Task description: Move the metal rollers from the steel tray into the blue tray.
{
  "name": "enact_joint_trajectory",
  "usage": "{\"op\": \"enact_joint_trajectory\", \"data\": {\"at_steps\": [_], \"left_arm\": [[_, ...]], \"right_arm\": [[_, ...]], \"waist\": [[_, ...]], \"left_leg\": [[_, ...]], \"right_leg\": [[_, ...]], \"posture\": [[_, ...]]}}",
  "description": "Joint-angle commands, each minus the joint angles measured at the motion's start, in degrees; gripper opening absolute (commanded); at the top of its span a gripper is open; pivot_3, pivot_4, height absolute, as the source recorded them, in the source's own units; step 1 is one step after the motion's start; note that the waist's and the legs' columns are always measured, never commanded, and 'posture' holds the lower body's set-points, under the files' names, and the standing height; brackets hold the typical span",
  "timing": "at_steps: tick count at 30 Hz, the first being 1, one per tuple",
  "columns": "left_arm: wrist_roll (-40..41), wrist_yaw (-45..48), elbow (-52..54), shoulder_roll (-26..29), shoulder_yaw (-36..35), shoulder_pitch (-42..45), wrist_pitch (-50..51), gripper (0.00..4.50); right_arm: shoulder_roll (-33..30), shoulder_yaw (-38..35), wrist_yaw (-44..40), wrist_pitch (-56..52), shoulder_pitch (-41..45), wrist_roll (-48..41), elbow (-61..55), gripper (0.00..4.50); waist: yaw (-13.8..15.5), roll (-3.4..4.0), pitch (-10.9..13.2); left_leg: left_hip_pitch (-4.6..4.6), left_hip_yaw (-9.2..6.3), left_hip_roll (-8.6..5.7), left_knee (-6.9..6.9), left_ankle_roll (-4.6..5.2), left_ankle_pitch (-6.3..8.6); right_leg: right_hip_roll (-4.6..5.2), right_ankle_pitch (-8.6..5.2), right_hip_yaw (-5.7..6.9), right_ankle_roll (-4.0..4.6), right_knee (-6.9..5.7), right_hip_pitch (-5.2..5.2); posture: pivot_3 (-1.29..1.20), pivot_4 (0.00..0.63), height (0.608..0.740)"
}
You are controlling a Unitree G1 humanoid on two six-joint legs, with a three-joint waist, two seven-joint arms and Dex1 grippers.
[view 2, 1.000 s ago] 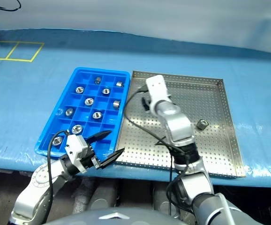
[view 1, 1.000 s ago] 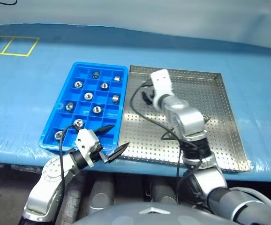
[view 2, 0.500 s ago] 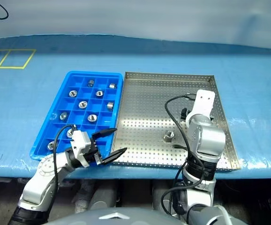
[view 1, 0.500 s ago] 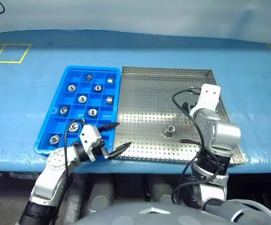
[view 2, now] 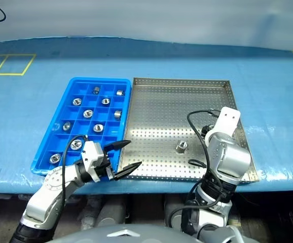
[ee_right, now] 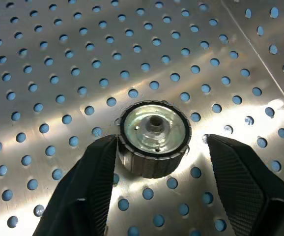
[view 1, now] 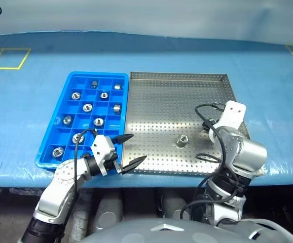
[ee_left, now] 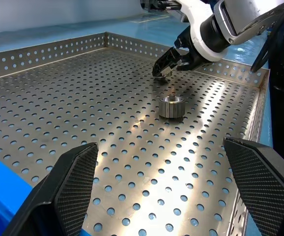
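Observation:
The steel tray (view 1: 161,106) lies at the centre of the table. One metal roller (view 1: 182,140) stands in its middle, also seen in the left wrist view (ee_left: 172,106). Another roller (ee_right: 154,137) sits near the tray's right side. My right gripper (ee_right: 160,140) is lowered over it, open. One finger (ee_right: 100,167) touches the roller and the other stands a little apart. The blue tray (view 1: 97,74) lies just left of the steel tray and holds several rollers (view 1: 87,107) in its compartments. My left gripper (view 1: 137,147) hovers open and empty at the front corner between the trays.
Both trays rest on a blue table cover (view 1: 268,81). Yellow tape lines (view 1: 4,50) mark its far left. The table's front edge (view 1: 14,169) runs just below the trays. Black cables (view 1: 202,109) loop from my right wrist over the steel tray.
My right arm swung from the steel tray's far left to its right side and dropped over a roller, its fingers narrowing around it. The left gripper moved a little to the right. The camera shifted.

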State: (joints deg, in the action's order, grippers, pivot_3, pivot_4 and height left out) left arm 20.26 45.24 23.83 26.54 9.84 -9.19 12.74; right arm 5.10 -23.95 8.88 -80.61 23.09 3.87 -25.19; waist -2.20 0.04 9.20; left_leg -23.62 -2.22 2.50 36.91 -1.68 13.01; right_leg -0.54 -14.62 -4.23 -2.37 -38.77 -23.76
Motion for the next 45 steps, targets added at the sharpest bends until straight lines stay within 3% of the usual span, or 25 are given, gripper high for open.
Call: {"op": "enact_joint_trajectory", "data": {"at_steps": [1,2,6,13,24,32,38,45], "left_arm": [[0.3,-0.3,2.6,0.2,0.8,0.4,1.1,4.50],[0.3,-0.5,2.7,0.2,0.8,0.4,1.3,4.50],[0.5,-0.8,3.6,0.2,0.9,0.5,2.3,4.50],[2.3,-0.6,6.5,1.1,0.1,-0.8,4.6,4.50],[3.8,0.7,8.4,2.3,-6.3,-13.2,-3.0,4.50],[5.4,0.2,8.4,1.6,-7.2,-16.5,-2.7,4.50],[5.3,-0.9,9.2,1.7,-6.8,-16.4,-2.2,4.50],[6.9,0.3,10.1,2.6,-7.1,-17.0,-2.0,4.50]], "right_arm": [[0.4,1.7,-0.4,0.1,0.1,-0.6,-2.4,2.15],[0.3,2.2,-0.6,-0.1,0.1,-0.7,-2.7,1.88],[-1.0,6.4,-3.3,-0.2,0.3,-2.2,-4.1,1.86],[-4.8,24.5,-16.7,7.6,3.3,-10.5,-0.8,1.86],[-2.4,37.7,-29.7,18.6,14.2,-17.1,14.0,1.86],[-0.5,48.4,-35.1,21.1,14.4,-18.4,19.2,1.86],[0.3,51.4,-35.6,22.5,13.8,-17.9,22.1,1.86],[-5.1,47.4,-36.6,18.5,11.9,-20.4,16.3,1.86]], "waist": [[0.0,0.00,0.0],[0.0,0.00,0.0],[0.0,0.00,0.0],[-0.8,-0.04,0.1],[1.0,-0.15,0.1],[3.0,-0.17,0.1],[4.0,-0.18,0.1],[4.6,-0.20,0.1]], "left_leg": [[0.00,0.00,0.00,0.01,0.00,0.00],[0.00,0.00,0.00,0.01,0.00,0.00],[-0.02,0.00,0.00,-0.02,0.00,0.00],[0.01,-0.01,0.08,-0.09,0.00,0.00],[-0.01,-0.08,0.06,-0.28,0.03,0.04],[-0.02,-0.18,0.07,-0.42,0.03,0.04],[-0.01,-0.19,0.08,-0.41,0.03,0.03],[-0.01,-0.18,0.07,-0.39,0.02,0.04]], "right_leg": [[0.00,0.00,0.00,0.00,0.00,0.00],[0.01,-0.01,0.00,0.02,0.00,0.00],[0.00,0.00,0.00,0.00,0.00,-0.02],[-0.07,0.01,0.00,-0.01,-0.02,-0.05],[-0.03,-0.01,0.12,0.00,0.02,-0.09],[-0.03,-0.09,0.23,0.10,0.04,-0.13],[-0.04,-0.18,0.27,0.24,0.03,-0.13],[-0.01,-0.21,0.27,0.30,0.04,-0.12]], "posture": [[0.04,0.150,0.740],[0.04,0.150,0.740],[0.04,0.150,0.740],[0.07,0.150,0.740],[0.20,0.150,0.740],[0.25,0.150,0.740],[0.26,0.150,0.740],[0.24,0.150,0.740]]}}
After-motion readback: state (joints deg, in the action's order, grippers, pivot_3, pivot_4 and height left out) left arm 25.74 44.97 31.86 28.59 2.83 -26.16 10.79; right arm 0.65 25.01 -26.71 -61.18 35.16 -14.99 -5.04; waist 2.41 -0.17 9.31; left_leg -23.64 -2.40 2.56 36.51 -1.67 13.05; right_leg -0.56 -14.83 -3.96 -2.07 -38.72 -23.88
